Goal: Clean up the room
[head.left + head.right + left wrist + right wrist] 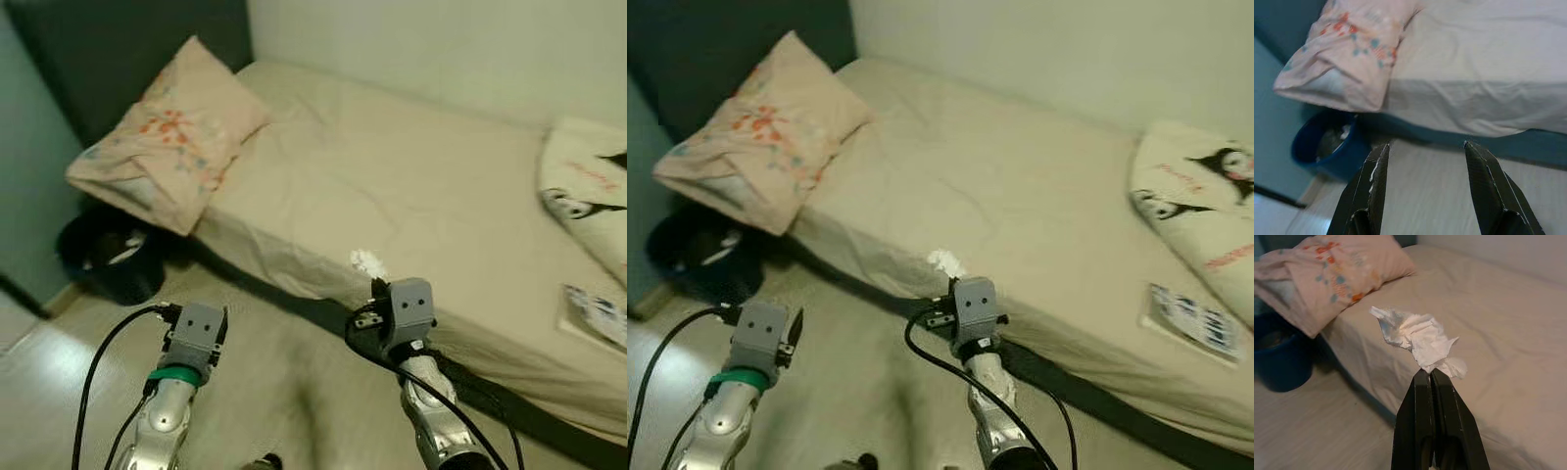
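Tissue [1418, 335], crumpled and white, is pinched by one corner in the right hand [1431, 377], fingers closed on it above the bed [411, 186] edge, presumably for the blue bin [1327, 147] at ten o'clock, while the left hand [1422, 161] hangs open, empty.

Beige-sheeted bed [411, 186] against pale wall [441, 49]; light wood floor [274, 392]

The right arm [431, 411] reaches forward, its right gripper [1431, 377] raised with the jaws pressed together on a crumpled white tissue [1418, 340]. The left arm [167, 411], with a green band at its wrist, is held forward and lower. The left gripper [1425, 147] has its jaws spread wide apart, holding nothing.
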You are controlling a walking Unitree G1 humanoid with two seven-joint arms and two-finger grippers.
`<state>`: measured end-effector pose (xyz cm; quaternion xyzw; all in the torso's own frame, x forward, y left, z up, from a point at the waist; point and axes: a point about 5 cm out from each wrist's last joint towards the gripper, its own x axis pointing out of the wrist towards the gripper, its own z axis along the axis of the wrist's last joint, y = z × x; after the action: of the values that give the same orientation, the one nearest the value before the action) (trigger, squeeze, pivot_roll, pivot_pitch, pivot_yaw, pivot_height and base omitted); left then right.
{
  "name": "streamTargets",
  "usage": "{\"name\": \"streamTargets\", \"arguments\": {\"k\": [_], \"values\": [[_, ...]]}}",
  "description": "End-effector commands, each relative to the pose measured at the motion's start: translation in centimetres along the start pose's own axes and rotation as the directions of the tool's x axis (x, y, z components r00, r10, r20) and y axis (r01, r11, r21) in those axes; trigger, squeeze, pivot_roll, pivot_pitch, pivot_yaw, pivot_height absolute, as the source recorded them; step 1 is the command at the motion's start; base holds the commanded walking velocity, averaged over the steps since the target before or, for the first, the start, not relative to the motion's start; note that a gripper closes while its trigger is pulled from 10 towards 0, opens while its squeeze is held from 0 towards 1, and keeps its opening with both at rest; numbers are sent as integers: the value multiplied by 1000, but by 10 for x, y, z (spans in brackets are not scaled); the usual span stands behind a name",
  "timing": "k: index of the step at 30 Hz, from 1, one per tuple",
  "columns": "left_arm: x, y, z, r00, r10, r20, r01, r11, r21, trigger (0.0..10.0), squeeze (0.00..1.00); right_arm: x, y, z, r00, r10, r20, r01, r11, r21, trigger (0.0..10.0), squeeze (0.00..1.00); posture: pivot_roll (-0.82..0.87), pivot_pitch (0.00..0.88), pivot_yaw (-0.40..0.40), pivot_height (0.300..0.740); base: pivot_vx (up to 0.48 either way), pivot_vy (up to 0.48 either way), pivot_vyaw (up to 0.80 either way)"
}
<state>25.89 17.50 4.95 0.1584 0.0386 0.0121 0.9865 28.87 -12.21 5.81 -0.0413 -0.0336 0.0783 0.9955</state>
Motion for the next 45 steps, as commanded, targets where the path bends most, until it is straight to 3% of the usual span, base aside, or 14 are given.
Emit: {"name": "streamTargets", "arguments": {"k": [1,27,45], "values": [[-2,-2,-5,999,-18,-26,19,1000,17,10000,0,-3,-1,-4,1000,0,-16,0,1000,2,10000,0,-20,24,30,740,0,0,781],[0,-3,-3,999,14,-33,-14,1000,4,10000,0,-3,3,-9,997,72,-34,-72,997,-19,10000,0,-3,25,6,740,0,0,781],[6,-8,0,1000,11,-29,-12,1000,-3,10000,0,-1,-2,-7,999,39,-33,-39,999,-16,10000,0,-23,40,5,740,27,0,689]]}}
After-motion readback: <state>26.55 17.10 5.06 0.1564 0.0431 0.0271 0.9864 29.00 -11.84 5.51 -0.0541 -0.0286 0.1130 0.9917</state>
